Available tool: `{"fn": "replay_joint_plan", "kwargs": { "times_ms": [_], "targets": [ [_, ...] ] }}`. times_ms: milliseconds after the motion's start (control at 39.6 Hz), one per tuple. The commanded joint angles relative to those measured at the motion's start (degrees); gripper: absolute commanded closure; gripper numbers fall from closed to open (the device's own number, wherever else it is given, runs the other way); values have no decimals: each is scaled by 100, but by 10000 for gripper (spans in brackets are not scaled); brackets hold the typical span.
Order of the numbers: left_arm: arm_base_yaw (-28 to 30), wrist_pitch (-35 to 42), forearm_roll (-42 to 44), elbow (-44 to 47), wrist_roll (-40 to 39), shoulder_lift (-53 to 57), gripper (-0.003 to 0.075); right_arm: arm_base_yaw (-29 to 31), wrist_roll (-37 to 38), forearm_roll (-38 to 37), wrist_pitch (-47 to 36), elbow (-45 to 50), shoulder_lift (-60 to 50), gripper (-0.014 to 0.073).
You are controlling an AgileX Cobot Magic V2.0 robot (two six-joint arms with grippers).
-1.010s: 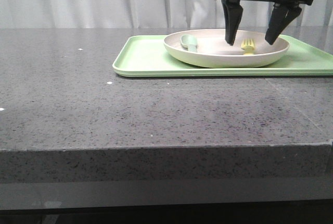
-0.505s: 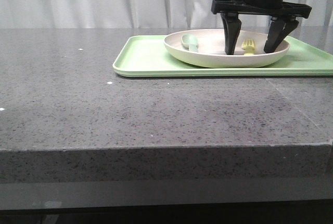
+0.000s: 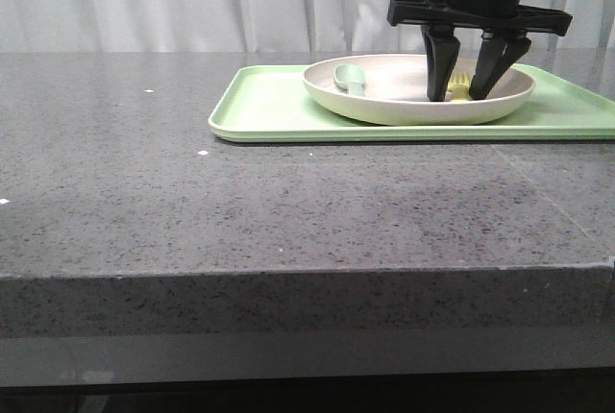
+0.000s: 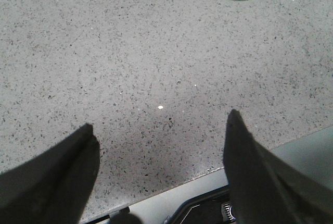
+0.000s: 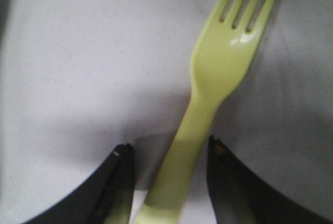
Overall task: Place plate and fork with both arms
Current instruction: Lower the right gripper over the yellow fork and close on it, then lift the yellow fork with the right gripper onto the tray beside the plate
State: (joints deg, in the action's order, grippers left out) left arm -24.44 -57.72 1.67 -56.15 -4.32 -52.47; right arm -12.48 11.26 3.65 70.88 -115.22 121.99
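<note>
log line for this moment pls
right gripper: down in plate, jaws either side of fork handle, not clamped | left gripper: open over bare table | spoon: in plate

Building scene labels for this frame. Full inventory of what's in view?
table: 1, dark grey speckled stone, fills the foreground.
tray: 1, light green, rectangular, on the table's far right part.
plate: 1, cream, round, on the tray.
spoon: 1, sage green, lying in the plate's left part.
fork: 1, yellow, lying in the plate's right part, handle between the right hand's fingers.
curtain: white, behind the table.
left hand: 1, black, fingers apart, above bare table near the tray's corner, holding nothing.
right hand: 1, black, down in the plate, fingers either side of the fork handle with gaps showing, not yet clamped.
</note>
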Motion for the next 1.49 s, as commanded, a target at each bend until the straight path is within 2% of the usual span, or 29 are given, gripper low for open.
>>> {"fn": "replay_joint_plan", "kwargs": {
  "times_ms": [0,454,707,1035,1464],
  "targets": [
    [23,322,26,-141,9,61,229,38,-63,-73,125,-169,-325,301],
    [23,322,26,-141,9,61,229,38,-63,-74,248,-169,-325,452],
    [23,322,26,-141,9,61,229,38,-63,-74,281,-169,-325,570],
    [23,322,26,-141,9,61,229,38,-111,-74,304,-169,-545,580],
    [23,311,61,-141,9,61,229,222,-561,-79,570,-142,-1802,580]
  ]
}}
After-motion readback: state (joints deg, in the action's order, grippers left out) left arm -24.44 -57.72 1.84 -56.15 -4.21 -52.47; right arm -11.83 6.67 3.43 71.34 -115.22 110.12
